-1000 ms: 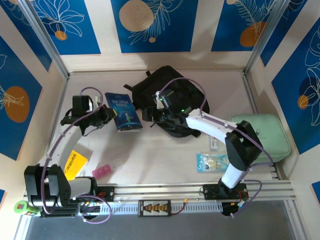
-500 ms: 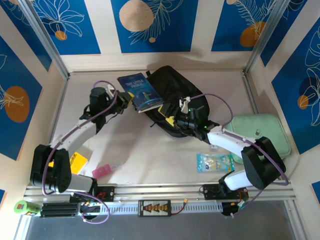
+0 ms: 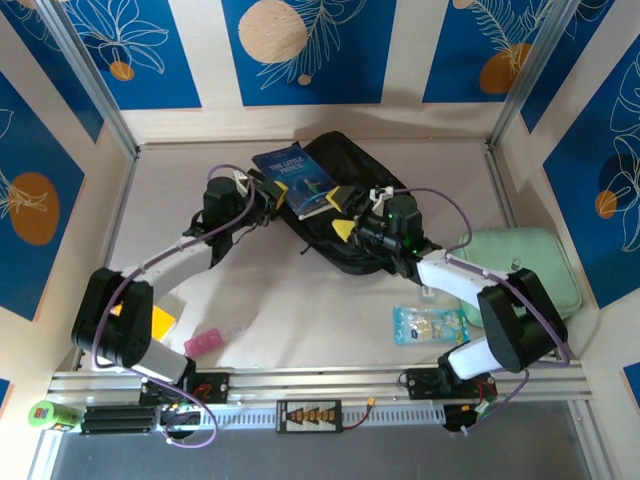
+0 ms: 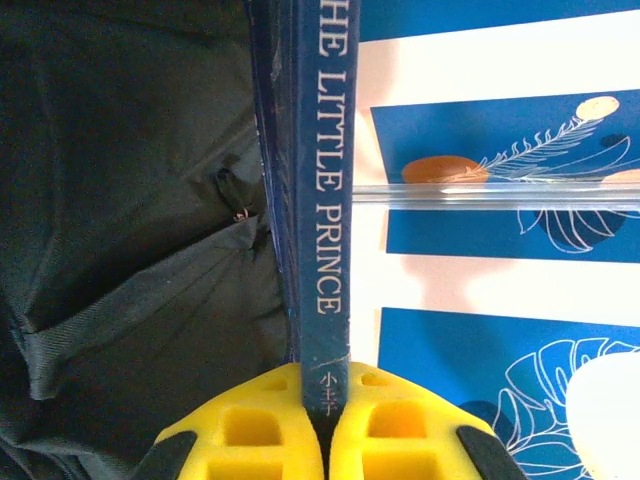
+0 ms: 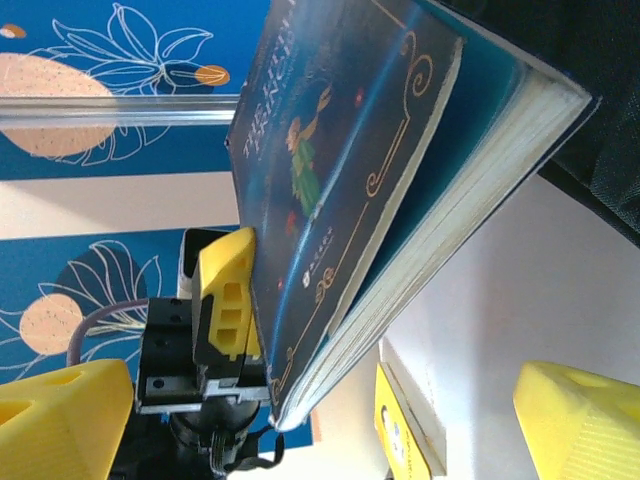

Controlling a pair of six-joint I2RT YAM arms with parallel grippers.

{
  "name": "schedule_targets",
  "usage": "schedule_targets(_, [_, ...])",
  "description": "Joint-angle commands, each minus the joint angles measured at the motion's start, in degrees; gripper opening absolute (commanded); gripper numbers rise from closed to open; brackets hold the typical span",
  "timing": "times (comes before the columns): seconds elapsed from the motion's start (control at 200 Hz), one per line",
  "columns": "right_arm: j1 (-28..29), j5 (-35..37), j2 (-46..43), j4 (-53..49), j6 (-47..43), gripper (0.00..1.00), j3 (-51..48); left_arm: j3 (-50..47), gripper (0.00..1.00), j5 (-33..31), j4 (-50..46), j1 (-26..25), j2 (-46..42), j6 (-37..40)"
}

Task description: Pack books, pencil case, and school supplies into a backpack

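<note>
Desk [image 3: 300, 290] far edge: L gripper [image 3: 272, 193] pinches blue book [image 3: 298, 178] by spine end at backpack [image 3: 345, 155]; R gripper [image 3: 340, 212] agape, empty; we judge bk thin, stiff, light.

Left gripper [image 4: 325, 415]: its yellow fingers [image 4: 250, 430] are pressed together on the near end of the dark blue book [image 4: 325, 200], whose spine, lettered "HE LITTLE PRINCE", runs away from them. The black backpack [image 4: 130, 250], with a small zip pull [image 4: 232, 195], lies against one cover. Far behind stand blue leaf-patterned wall panels [image 4: 470, 340] and a metal rail [image 4: 500, 193].
</note>
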Motion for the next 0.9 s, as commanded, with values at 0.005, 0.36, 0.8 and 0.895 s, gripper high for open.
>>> schedule_targets(0.005, [0.0,-0.7,3.1,4.2,4.5,0.97,2.3,3.5,0.00,-0.3,7.8,-1.0,0.5,-3.2])
schedule_targets(0.36, [-0.2,0.6,10.2,12.7,7.1,0.78,5.8,3.5,0.00,-0.1,12.9,-2.3,2.6,-5.7])
schedule_targets(0.8, [-1.3,0.5,9.1,10.6,4.0,0.20,5.9,-0.5,0.03,1.7,12.7,-2.3,1.6,0.2])
schedule_targets(0.895, [-1.7,0.9,7.3,7.4,1.8,0.11,5.3,-1.3,0.15,2.0,7.2,-2.3,0.6,6.6])
